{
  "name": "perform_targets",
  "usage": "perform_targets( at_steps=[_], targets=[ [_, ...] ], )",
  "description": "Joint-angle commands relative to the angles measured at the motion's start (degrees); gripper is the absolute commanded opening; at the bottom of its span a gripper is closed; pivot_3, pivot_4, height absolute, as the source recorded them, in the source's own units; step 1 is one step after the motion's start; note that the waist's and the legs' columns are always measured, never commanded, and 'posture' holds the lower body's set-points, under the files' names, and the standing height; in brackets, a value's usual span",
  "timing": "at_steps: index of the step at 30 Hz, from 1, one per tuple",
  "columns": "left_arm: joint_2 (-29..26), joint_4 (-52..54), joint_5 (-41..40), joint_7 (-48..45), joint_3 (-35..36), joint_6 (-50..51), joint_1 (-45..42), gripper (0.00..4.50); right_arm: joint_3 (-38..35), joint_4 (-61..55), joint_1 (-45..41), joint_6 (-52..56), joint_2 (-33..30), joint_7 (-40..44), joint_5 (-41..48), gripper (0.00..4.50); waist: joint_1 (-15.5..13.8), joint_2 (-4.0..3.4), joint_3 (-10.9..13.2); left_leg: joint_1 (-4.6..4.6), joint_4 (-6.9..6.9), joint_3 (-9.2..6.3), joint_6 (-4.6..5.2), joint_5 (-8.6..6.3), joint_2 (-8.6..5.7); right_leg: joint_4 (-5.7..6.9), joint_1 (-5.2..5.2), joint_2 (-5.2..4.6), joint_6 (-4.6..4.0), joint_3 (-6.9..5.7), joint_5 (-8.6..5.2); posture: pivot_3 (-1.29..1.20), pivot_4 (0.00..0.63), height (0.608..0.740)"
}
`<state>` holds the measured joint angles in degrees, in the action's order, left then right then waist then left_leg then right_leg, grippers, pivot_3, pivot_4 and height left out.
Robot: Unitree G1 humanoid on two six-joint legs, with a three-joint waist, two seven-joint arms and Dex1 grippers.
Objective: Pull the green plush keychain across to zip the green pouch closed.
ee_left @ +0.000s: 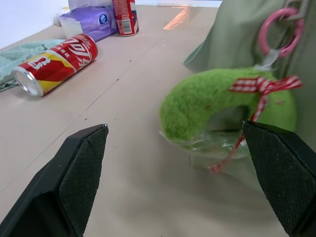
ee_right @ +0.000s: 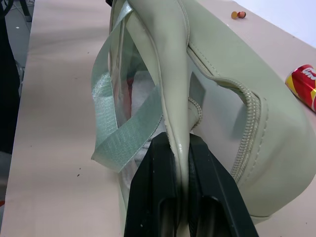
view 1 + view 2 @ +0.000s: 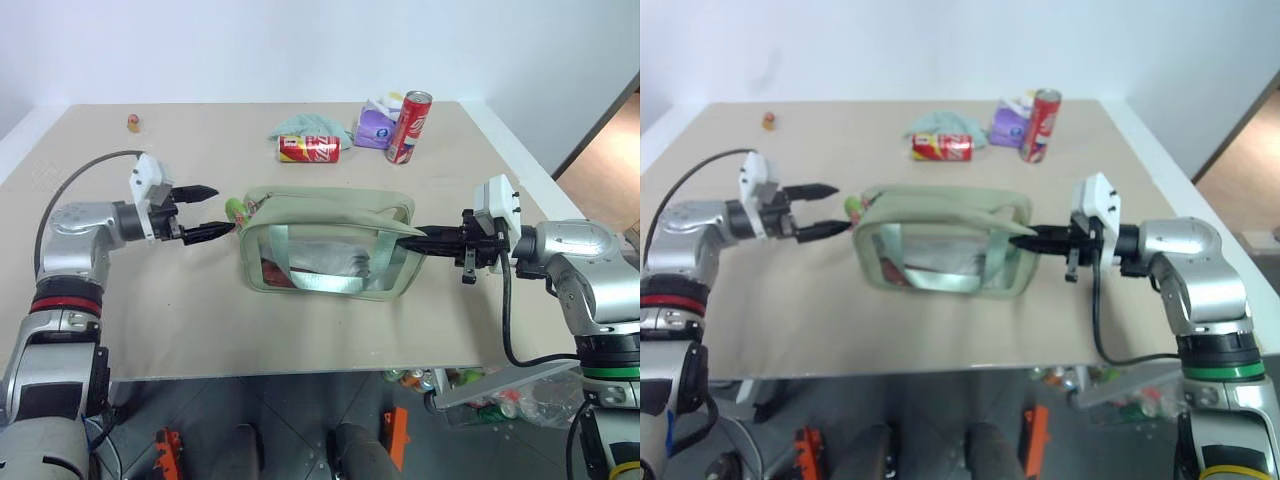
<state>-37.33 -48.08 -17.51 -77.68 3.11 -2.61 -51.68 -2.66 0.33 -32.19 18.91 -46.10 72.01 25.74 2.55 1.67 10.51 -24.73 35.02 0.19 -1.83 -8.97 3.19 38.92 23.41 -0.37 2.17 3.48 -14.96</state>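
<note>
A: On the table [image 3: 150, 320], the green pouch [image 3: 330, 215] sits at centre. The right gripper [image 3: 425, 240], at the pouch's 3 o'clock, is clamped tight on its end flap.

B: The green plush keychain [image 1: 222, 106] hangs at the pouch's 9 o'clock. The left gripper [image 3: 222, 209], fingers spread wide, is just short of it.

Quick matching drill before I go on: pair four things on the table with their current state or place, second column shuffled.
Things:
1. left hand
2. right hand
3. green plush keychain
4. upright red can

States:
A. standing at the far side of the table beside the purple tissue packet
B. shut on the green pouch end fabric
C. open, fingers either side of its target, not touching it
D. lying at the pouch's end, hung from a pink ring

Pairs: 1-C, 2-B, 3-D, 4-A
</note>
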Motion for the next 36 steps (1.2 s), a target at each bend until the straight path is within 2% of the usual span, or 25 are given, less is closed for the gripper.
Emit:
perform_targets(
  at_steps=[1,2,5,15,16,20,24,30,36],
  targets=[
    [0.8,-2.4,1.1,-1.1,0.4,-3.5,-3.0,4.5,-1.7,-1.2,0.1,-0.3,-1.8,0.0,-0.1,0.04,0.0,0.0,0.0,0.0,0.0,0.0,0.0,0.0,0.0,0.0,0.0,0.0,0.0,0.0,0.0,0.0,0.15,0.74],
    [1.2,-3.3,1.4,-1.4,0.4,-4.1,-3.7,4.5,-1.7,-1.1,0.1,-0.3,-1.9,0.0,-0.1,0.04,0.0,0.0,0.0,0.0,0.0,0.0,0.0,0.0,0.0,0.0,0.0,0.0,0.0,0.0,0.0,0.0,0.15,0.74],
    [2.2,-6.3,2.4,-1.1,0.5,-5.7,-5.9,3.69,-1.7,-0.8,-0.3,-0.3,-2.2,0.0,-0.1,0.0,-0.1,0.0,0.0,0.0,0.01,-0.02,0.0,0.0,-0.01,0.0,-0.01,0.0,0.0,-0.01,0.0,0.0,0.15,0.74],
    [2.2,-6.9,2.4,-3.3,1.7,-6.5,-7.7,0.15,-1.7,-1.2,0.5,-0.7,-2.4,-0.4,-0.4,0.0,0.0,0.0,0.0,-0.02,0.03,-0.04,0.0,0.0,-0.02,0.0,-0.01,0.0,0.02,-0.03,0.01,0.0,0.15,0.74],
    [1.8,-5.9,2.0,-3.7,1.9,-5.8,-7.6,0.02,-1.7,-1.2,0.6,-0.8,-2.4,-0.4,-0.4,0.0,0.0,0.0,0.0,-0.01,0.03,-0.04,0.0,0.0,-0.02,0.0,-0.01,0.0,0.02,-0.02,0.01,0.0,0.15,0.74],
    [-0.1,1.1,-0.8,-4.6,3.6,0.1,-6.9,0.02,-2.0,-1.6,1.1,-0.6,-2.7,-0.7,-0.2,0.0,0.0,0.0,0.0,-0.03,0.03,-0.05,0.0,0.0,-0.01,0.01,-0.01,0.0,0.02,-0.03,0.0,0.0,0.15,0.74],
    [-1.1,10.7,-4.3,-1.8,5.7,7.2,-6.5,0.02,-2.1,-1.4,1.4,-0.5,-3.0,-0.7,-0.1,0.0,0.0,0.0,0.0,-0.02,0.03,-0.06,0.0,0.0,0.0,0.01,-0.02,0.0,0.03,-0.04,0.0,0.0,0.15,0.74],
    [1.1,21.2,-5.5,3.7,5.1,11.7,-6.9,0.02,-1.5,-0.1,0.5,-0.9,-3.1,-0.3,-0.4,0.0,0.0,0.0,0.0,-0.03,0.19,-0.08,0.0,0.0,-0.01,0.04,-0.08,-0.02,0.06,-0.04,0.02,0.0,0.15,0.74],
    [6.3,29.3,-5.2,7.1,0.9,16.4,-6.6,0.02,-0.8,1.2,-0.8,-1.3,-2.7,0.0,-0.9,0.0,-0.1,0.0,0.0,-0.07,0.32,-0.09,0.0,0.0,-0.04,0.04,-0.12,-0.02,0.13,-0.01,0.06,0.0,0.15,0.74]
  ],
)
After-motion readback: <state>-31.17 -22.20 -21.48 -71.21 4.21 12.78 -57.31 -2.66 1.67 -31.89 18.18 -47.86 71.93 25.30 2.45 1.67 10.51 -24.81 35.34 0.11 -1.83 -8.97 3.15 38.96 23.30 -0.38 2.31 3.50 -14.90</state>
